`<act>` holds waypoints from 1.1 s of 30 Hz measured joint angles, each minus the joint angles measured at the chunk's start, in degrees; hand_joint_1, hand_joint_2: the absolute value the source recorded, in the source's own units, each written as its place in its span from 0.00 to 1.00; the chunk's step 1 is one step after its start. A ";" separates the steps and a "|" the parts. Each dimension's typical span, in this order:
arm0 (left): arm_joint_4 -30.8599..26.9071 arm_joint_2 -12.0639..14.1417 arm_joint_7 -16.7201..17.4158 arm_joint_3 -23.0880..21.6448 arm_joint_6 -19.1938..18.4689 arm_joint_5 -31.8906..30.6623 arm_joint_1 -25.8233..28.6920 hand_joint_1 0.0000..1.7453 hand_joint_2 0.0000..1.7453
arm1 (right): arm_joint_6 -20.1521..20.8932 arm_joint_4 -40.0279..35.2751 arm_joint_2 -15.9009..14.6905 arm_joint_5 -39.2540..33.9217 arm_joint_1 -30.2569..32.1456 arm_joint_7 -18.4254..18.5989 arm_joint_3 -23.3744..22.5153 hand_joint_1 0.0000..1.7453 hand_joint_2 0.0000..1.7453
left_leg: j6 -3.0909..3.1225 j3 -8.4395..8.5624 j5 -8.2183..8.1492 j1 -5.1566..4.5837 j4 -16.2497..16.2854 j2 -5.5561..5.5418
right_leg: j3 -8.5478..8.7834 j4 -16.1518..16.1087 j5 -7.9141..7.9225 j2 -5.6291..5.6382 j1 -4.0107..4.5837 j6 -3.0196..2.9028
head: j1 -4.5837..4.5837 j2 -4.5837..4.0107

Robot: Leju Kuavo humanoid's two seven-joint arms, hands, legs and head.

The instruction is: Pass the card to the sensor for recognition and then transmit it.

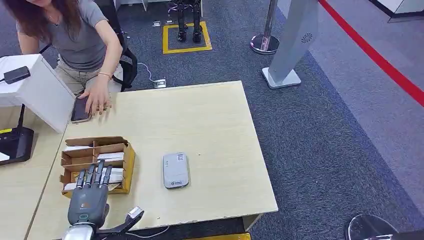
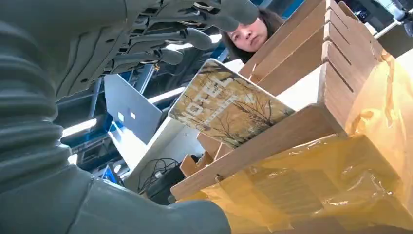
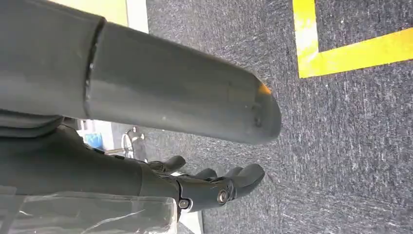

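Note:
A wooden card box (image 1: 128, 159) with several compartments stands at the table's near left, white cards (image 1: 111, 156) lying in it. My left hand (image 1: 89, 196) hovers at its near edge, fingers spread over the front compartment, holding nothing. In the left wrist view a card (image 2: 229, 109) with a yellowish tree picture leans in the box (image 2: 292, 131), between my fingers (image 2: 187, 36) and my thumb, touching neither. The grey-white sensor (image 1: 175, 170) lies flat to the box's right. My right hand (image 3: 160, 102) hangs over the carpet, fingers (image 3: 219, 187) loosely extended and empty.
A person (image 1: 80, 35) sits at the table's far left corner with a hand (image 1: 97, 100) on a dark phone (image 1: 80, 111). A white box (image 1: 42, 92) and a black device (image 1: 15, 145) stand on the left. Right of the table's edge (image 1: 260, 155) lies grey carpet.

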 joint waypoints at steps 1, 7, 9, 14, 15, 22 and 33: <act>0.37 -0.24 -0.41 0.13 0.24 0.00 -0.13 0.00 1.00 | 0.00 0.00 0.00 0.07 -0.01 -0.09 0.00 0.00 0.00 | 0.00 0.00 0.00 0.00 0.00 0.00 | 0.00 0.00 0.00 0.00 0.00 0.00 | 0.00 0.00; 1.57 -0.81 -0.83 0.41 0.57 0.00 -0.26 0.00 1.00 | 0.00 0.00 0.00 0.09 -0.01 -0.09 0.04 0.00 0.00 | 0.00 0.00 0.00 0.00 0.00 0.00 | 0.00 0.00 0.00 0.00 0.00 0.00 | 0.00 0.00; 1.84 -0.96 -0.85 0.57 0.61 0.00 -0.29 0.00 1.00 | 0.00 0.00 0.00 0.09 0.00 -0.09 0.04 0.00 0.00 | 0.00 0.00 0.00 0.00 0.00 0.00 | 0.00 0.00 0.00 0.00 0.00 0.00 | 0.00 0.00; 2.51 -1.31 -1.42 1.29 1.09 0.00 -0.36 1.00 1.00 | 0.17 0.00 0.00 0.09 0.00 -0.22 0.04 0.00 0.00 | 0.00 0.00 0.00 0.00 0.00 0.00 | 0.00 0.00 0.00 0.00 0.00 0.00 | 0.00 0.00; 2.62 -1.33 -1.40 1.31 1.16 0.00 -0.39 1.00 1.00 | 0.17 0.00 0.00 0.09 -0.01 -0.24 0.04 0.00 0.00 | 0.00 0.00 0.00 0.00 0.00 0.00 | 0.00 0.00 0.00 0.00 0.00 0.00 | 0.00 0.00; 3.04 -1.60 -1.38 1.42 1.14 0.00 -0.42 1.00 1.00 | 0.17 0.00 0.00 0.09 0.00 -0.24 0.04 0.00 0.00 | 0.00 0.00 0.00 0.00 0.00 0.00 | 0.00 0.00 0.00 0.00 0.00 0.00 | 0.00 0.00; 3.23 -2.05 -1.25 1.42 1.22 -0.07 -1.13 1.00 1.00 | 0.59 0.00 0.00 0.41 -0.02 -0.24 0.07 0.00 0.00 | 0.00 0.01 0.00 0.00 0.00 0.00 | 0.01 0.00 0.00 0.00 0.00 0.00 | 0.00 0.00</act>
